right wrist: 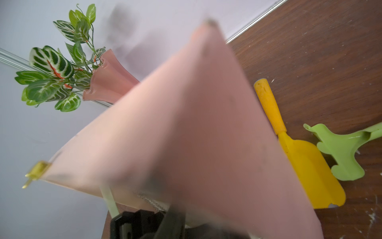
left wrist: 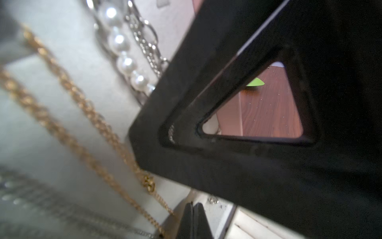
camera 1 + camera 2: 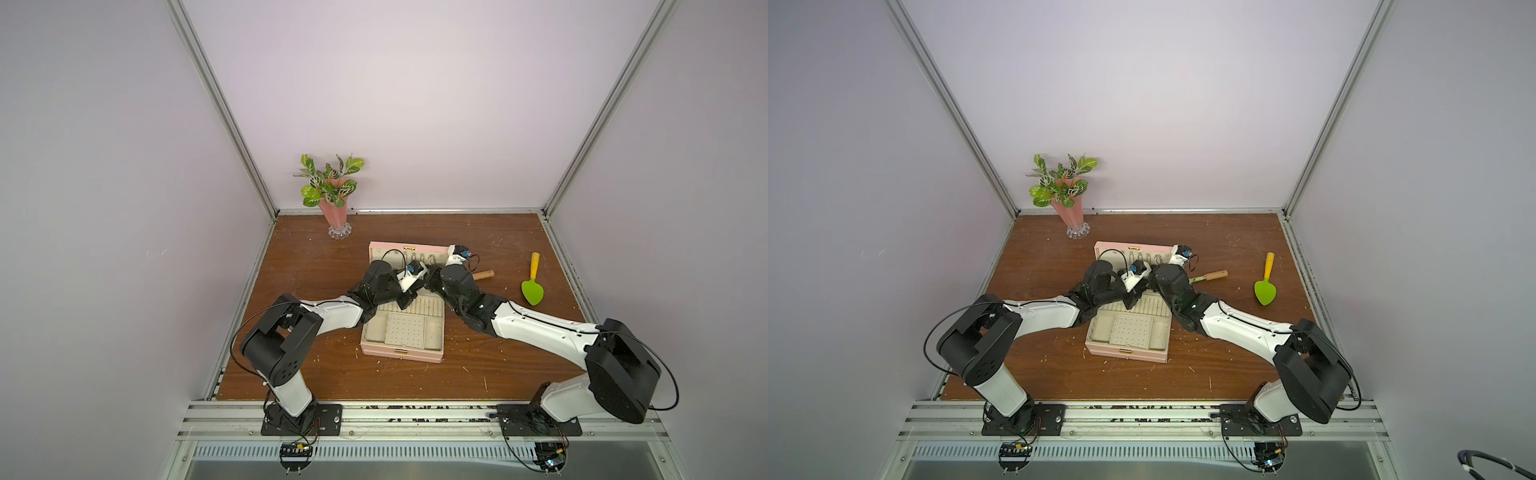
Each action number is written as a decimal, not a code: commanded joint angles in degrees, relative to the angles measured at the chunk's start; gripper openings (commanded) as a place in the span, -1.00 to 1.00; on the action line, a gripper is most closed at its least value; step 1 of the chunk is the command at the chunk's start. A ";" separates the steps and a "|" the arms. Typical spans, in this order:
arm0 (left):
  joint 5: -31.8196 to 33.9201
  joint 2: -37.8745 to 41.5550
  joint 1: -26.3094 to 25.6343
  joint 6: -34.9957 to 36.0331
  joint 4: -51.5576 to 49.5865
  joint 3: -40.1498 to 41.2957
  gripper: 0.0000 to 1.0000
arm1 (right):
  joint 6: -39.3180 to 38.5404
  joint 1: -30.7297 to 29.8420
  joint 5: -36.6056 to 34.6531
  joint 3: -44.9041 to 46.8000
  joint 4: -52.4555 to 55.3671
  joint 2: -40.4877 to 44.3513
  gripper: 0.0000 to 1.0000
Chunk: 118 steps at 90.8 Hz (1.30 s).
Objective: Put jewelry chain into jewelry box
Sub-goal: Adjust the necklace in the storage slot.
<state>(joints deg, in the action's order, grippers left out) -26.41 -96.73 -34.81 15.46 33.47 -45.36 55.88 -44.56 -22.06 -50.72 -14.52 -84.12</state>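
1. jewelry chain (image 2: 144,39) hangs down the cream lining of the jewelry box (image 3: 401,355) lid, just beside a pearl strand (image 2: 124,60); long axis runs down the lining; lower end hidden behind the right gripper (image 3: 432,277).
2. Lid stands just below frame centre in both top views; right gripper nearer, at its right end; jaws part-closed, on chain or lid I cannot tell (its wrist view is mostly blurred pink).
3. left gripper (image 2: 193,219) clenched, empty, tips low by the ring rolls.
4. Lining crowded with gold chains (image 2: 68,87); little room; wooden table (image 3: 498,353) scuffed, flecked.
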 commanded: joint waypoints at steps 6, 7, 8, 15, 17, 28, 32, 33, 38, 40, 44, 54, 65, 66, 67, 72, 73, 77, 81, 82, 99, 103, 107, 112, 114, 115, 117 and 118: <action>-3.60 1.00 0.45 0.53 4.58 -0.47 -0.98 | -0.43 0.53 -3.95 -3.10 1.66 -0.26 -0.43; -3.66 1.01 0.44 0.57 4.58 -0.45 -0.98 | -0.42 0.48 -4.13 -3.30 2.07 -0.30 -0.43; -3.74 0.97 0.44 0.60 4.58 -0.44 -0.98 | -0.42 0.50 -4.39 -3.45 2.41 -0.37 -0.43; -3.93 1.10 0.52 0.67 4.58 -0.43 -0.98 | -0.43 0.58 -5.37 -4.56 4.35 -0.88 -0.48; -4.05 1.10 0.53 0.68 4.58 -0.47 -0.98 | -0.42 0.60 -5.65 -4.80 4.75 -1.01 -0.49; -4.26 1.07 0.47 0.84 4.50 -0.43 -0.98 | -0.38 0.56 -6.28 -5.41 5.68 -1.59 -0.58; -4.34 1.14 0.49 0.88 4.42 -0.43 -0.98 | -0.42 0.57 -6.20 -5.64 5.91 -1.89 -0.63; -4.34 1.17 0.46 0.93 4.41 -0.43 -0.98 | -0.37 0.55 -6.17 -5.76 5.96 -1.91 -0.64; -4.28 1.17 0.52 1.01 4.41 -0.43 -0.98 | -0.35 0.58 -6.23 -6.07 6.42 -2.18 -0.71; -4.31 1.16 0.51 1.04 4.33 -0.43 -0.98 | -0.34 0.58 -6.30 -6.13 6.48 -2.26 -0.74; -4.29 1.24 0.45 0.99 4.40 -0.43 -0.98 | -0.41 0.60 -6.41 -6.31 6.77 -2.36 -0.80; -3.29 1.35 0.52 0.59 4.68 -0.34 -0.98 | -0.63 0.67 -6.28 -6.21 6.99 -2.24 -1.00; -1.27 1.28 0.48 -0.35 5.17 -0.39 -0.98 | -0.92 0.67 -4.70 -5.47 6.90 -1.51 -1.00; -1.01 1.28 0.46 -0.43 5.27 -0.41 -0.98 | -0.98 0.69 -4.50 -5.37 6.89 -1.45 -1.00; -0.79 1.24 0.45 -0.52 5.37 -0.42 -0.98 | -1.00 0.69 -4.27 -5.27 6.88 -1.38 -1.00; 0.17 1.11 0.45 -1.05 5.71 -0.42 -0.98 | -1.11 0.68 -2.92 -4.85 6.88 -0.93 -1.00; 0.37 1.11 0.49 -1.09 5.76 -0.42 -0.98 | -1.12 0.69 -2.69 -4.75 6.88 -0.86 -1.00; 1.09 0.95 0.45 -1.49 5.92 -0.43 -0.98 | -1.12 0.70 -1.59 -4.35 6.75 -0.56 -1.00; 1.63 0.92 0.44 -1.84 6.13 -0.43 -0.98 | -0.97 0.69 -0.62 -3.87 6.62 -0.24 -1.00; 1.76 0.92 0.44 -1.93 6.15 -0.43 -0.98 | -0.96 0.70 -0.40 -3.78 6.57 -0.20 -1.00; 3.19 0.72 0.48 -2.81 6.66 -0.43 -0.98 | -0.26 0.63 2.09 -2.44 6.68 0.62 -1.00; 3.43 0.70 0.44 -2.96 6.72 -0.49 -0.98 | -0.10 0.69 2.32 -2.09 6.66 0.84 -1.00; 3.71 0.69 0.51 -3.12 6.82 -0.45 -0.98 | 0.01 0.70 2.42 -1.78 6.76 0.86 -1.00; 3.83 0.66 0.46 -3.40 7.12 -0.43 -0.98 | 0.23 0.69 2.70 -1.34 6.79 1.04 -1.00; 3.76 0.66 0.49 -3.48 7.24 -0.38 -0.98 | 0.31 0.70 2.77 -1.21 6.86 1.12 -1.00; 3.79 0.66 0.47 -3.54 7.27 -0.36 -0.98 | 0.39 0.70 2.84 -1.09 6.87 1.18 -1.00; 3.77 0.73 0.49 -3.58 7.34 -0.34 -0.98 | 0.51 0.70 2.95 -0.84 6.87 1.22 -1.00; 3.76 0.74 0.47 -3.59 7.33 -0.34 -0.98 | 0.57 0.70 3.02 -0.77 6.88 1.27 -1.00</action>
<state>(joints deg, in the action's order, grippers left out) -23.66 -96.73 -34.57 13.08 34.30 -45.30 55.79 -44.18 -20.40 -52.97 -8.29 -84.77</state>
